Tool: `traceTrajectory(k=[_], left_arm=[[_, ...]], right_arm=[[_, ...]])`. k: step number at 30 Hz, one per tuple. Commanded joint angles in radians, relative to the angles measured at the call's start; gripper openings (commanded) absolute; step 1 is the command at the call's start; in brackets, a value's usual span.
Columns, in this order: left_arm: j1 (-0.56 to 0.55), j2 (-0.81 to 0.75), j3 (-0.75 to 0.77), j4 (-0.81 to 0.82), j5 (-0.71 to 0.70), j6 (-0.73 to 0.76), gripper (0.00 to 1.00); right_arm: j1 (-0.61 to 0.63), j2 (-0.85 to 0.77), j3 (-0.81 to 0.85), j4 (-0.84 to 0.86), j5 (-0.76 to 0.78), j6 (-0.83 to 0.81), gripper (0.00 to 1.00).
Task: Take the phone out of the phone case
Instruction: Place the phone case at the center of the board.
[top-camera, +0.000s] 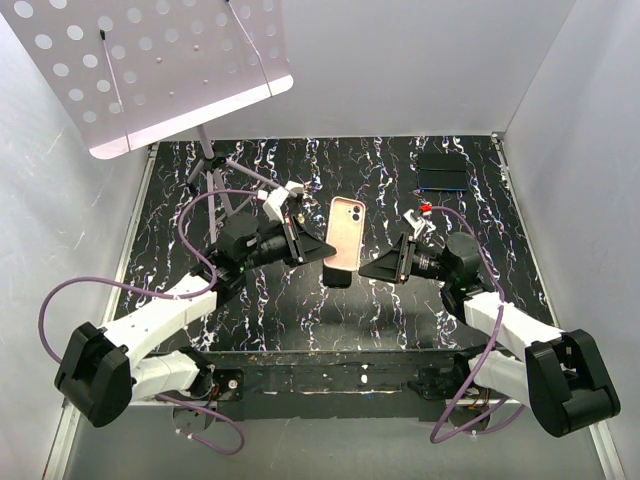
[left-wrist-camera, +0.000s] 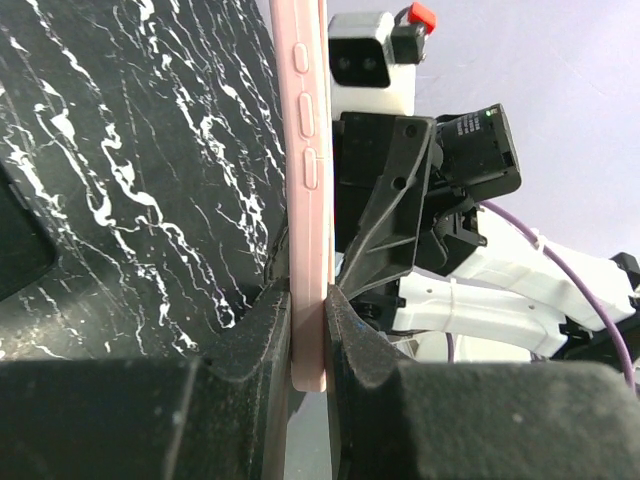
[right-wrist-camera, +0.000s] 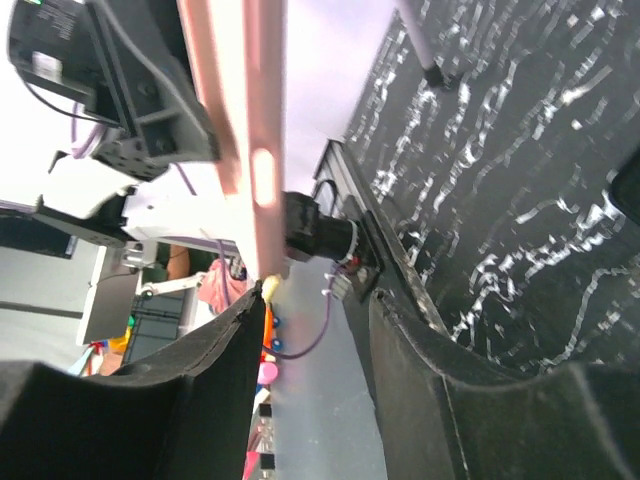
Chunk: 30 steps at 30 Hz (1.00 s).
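The pink phone case (top-camera: 345, 230) is held up above the black marbled table, its open inside facing the top camera. A dark end, apparently the phone (top-camera: 338, 277), shows on the table below the case's near edge. My left gripper (top-camera: 312, 250) is shut on the case's left edge. In the left wrist view the pink case (left-wrist-camera: 308, 150) is pinched edge-on in the left gripper (left-wrist-camera: 308, 300). My right gripper (top-camera: 378, 268) is open just right of the case's near end. In the right wrist view the case (right-wrist-camera: 240, 130) ends at the tip of the left finger (right-wrist-camera: 235, 330) of the right gripper (right-wrist-camera: 315, 300), not clamped.
A dark flat box (top-camera: 441, 172) lies at the back right of the table. A white perforated board (top-camera: 150, 70) on a thin stand (top-camera: 210, 165) hangs over the back left. White walls close in the table on both sides and at the back.
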Motion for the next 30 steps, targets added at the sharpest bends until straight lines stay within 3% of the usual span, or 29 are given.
traceTrajectory(k=[1, 6, 8, 11, 12, 13, 14, 16, 17, 19, 20, 24, 30], left_arm=[[-0.037, 0.010, 0.007, 0.072, 0.005, -0.045, 0.00], [-0.075, 0.007, 0.012, 0.065, -0.029, -0.042, 0.00], [-0.080, 0.004, 0.010, 0.059, -0.035, -0.039, 0.00], [-0.083, 0.000, 0.007, 0.064, -0.036, -0.042, 0.00], [-0.084, -0.003, 0.008, 0.062, -0.035, -0.041, 0.00], [-0.084, -0.003, 0.012, 0.046, -0.038, -0.032, 0.00], [-0.084, -0.009, 0.022, 0.015, -0.048, -0.017, 0.11], [-0.084, -0.032, 0.044, -0.103, -0.116, 0.020, 0.47], [-0.086, -0.046, 0.056, -0.185, -0.165, 0.043, 0.61], [-0.086, -0.089, 0.079, -0.336, -0.272, 0.080, 0.77], [-0.085, -0.106, 0.087, -0.397, -0.335, 0.097, 0.82], [-0.084, -0.161, 0.105, -0.474, -0.426, 0.181, 0.86], [-0.084, -0.171, 0.122, -0.481, -0.406, 0.231, 0.85]], right_arm=[[0.015, -0.009, 0.022, 0.231, 0.064, 0.126, 0.52], [0.028, 0.040, 0.039, 0.319, 0.062, 0.197, 0.46], [0.038, 0.054, 0.037, 0.351, 0.065, 0.215, 0.39], [0.055, 0.059, 0.028, 0.351, 0.082, 0.214, 0.19], [0.058, 0.057, 0.025, 0.337, 0.087, 0.205, 0.06], [0.058, 0.053, 0.024, 0.317, 0.087, 0.196, 0.01], [0.059, 0.045, 0.022, 0.285, 0.090, 0.177, 0.01], [0.056, 0.007, 0.052, 0.038, 0.114, 0.081, 0.01], [0.056, -0.008, 0.098, -0.222, 0.153, -0.064, 0.01], [0.055, 0.002, 0.244, -0.701, 0.306, -0.306, 0.01], [0.053, 0.023, 0.326, -0.855, 0.375, -0.393, 0.01], [0.029, 0.172, 0.496, -1.230, 0.565, -0.622, 0.01], [0.016, 0.356, 0.605, -1.318, 0.575, -0.713, 0.01]])
